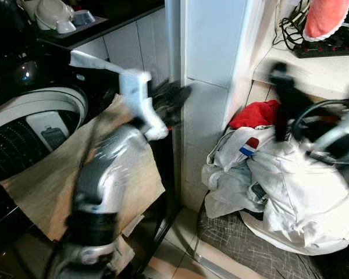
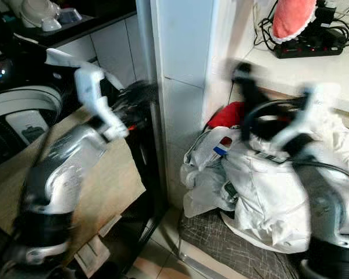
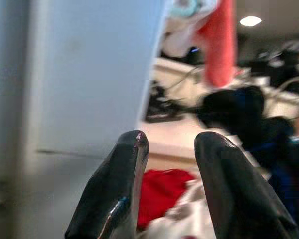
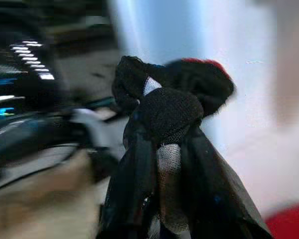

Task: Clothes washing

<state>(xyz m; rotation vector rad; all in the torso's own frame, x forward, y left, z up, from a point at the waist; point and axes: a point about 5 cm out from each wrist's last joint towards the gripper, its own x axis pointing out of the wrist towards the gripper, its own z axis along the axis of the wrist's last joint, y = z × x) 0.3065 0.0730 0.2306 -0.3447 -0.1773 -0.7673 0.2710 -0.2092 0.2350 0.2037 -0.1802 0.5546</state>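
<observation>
Far left: washing machine [image 1: 29, 125], top lid open, dark drum showing, nothing visibly loaded as far as can be seen. A cardboard sheet [image 1: 125, 174] leans beside it. Left gripper [image 1: 173, 99] is raised near the white tiled pillar [image 1: 206, 104], fingers [image 3: 114, 194] slightly parted with nothing between them, pointing toward the pile. Right of the pillar: clothes pile [image 1: 279, 192] on a grey padded seat, mostly white garments with a red garment [image 1: 257, 114] at the far side, under a shelf [image 1: 314, 72] carrying a power strip. Right gripper [image 1: 282, 93] is above the pile, blurred, fingers closed around a small dark mesh cloth [image 4: 164, 114]. Judgement: early stage. One small item picked, bulk of laundry left on the seat, loading and starting the machine not done.
</observation>
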